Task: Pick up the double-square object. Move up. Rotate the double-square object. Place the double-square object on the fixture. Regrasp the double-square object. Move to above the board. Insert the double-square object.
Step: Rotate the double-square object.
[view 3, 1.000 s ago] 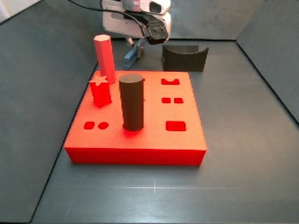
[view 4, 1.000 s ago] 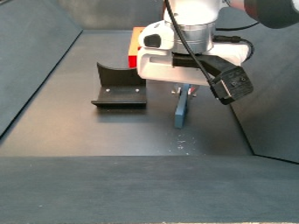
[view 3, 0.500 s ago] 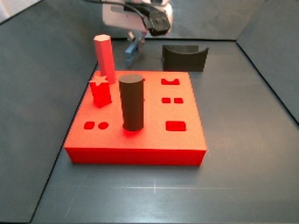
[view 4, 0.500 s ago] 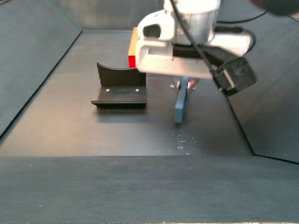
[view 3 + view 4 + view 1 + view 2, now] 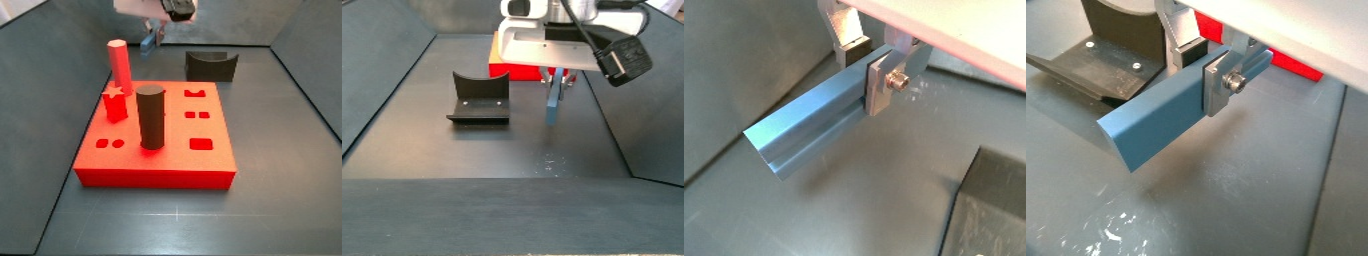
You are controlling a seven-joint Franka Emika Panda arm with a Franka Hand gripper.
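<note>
The double-square object (image 5: 811,125) is a grey-blue bar held between my gripper (image 5: 869,68) fingers; both wrist views show the silver plates clamped on it, also (image 5: 1160,135). In a side view the bar (image 5: 553,100) is held level in the gripper (image 5: 556,76), lifted clear of the floor. In a side view the gripper (image 5: 158,28) is high behind the red board (image 5: 160,140), with the bar's tip (image 5: 146,48) just showing. The fixture (image 5: 478,101) stands to the side of the bar and shows in a wrist view (image 5: 1093,65) too.
A red hexagonal post (image 5: 119,68) and a dark grey cylinder (image 5: 148,118) stand upright on the board. The board's edge shows in a wrist view (image 5: 1300,66). Dark walls enclose the floor (image 5: 489,150). The fixture (image 5: 211,65) also shows beyond the board.
The gripper has risen with the bar in it. The bar has left the floor and now hangs well above it.
</note>
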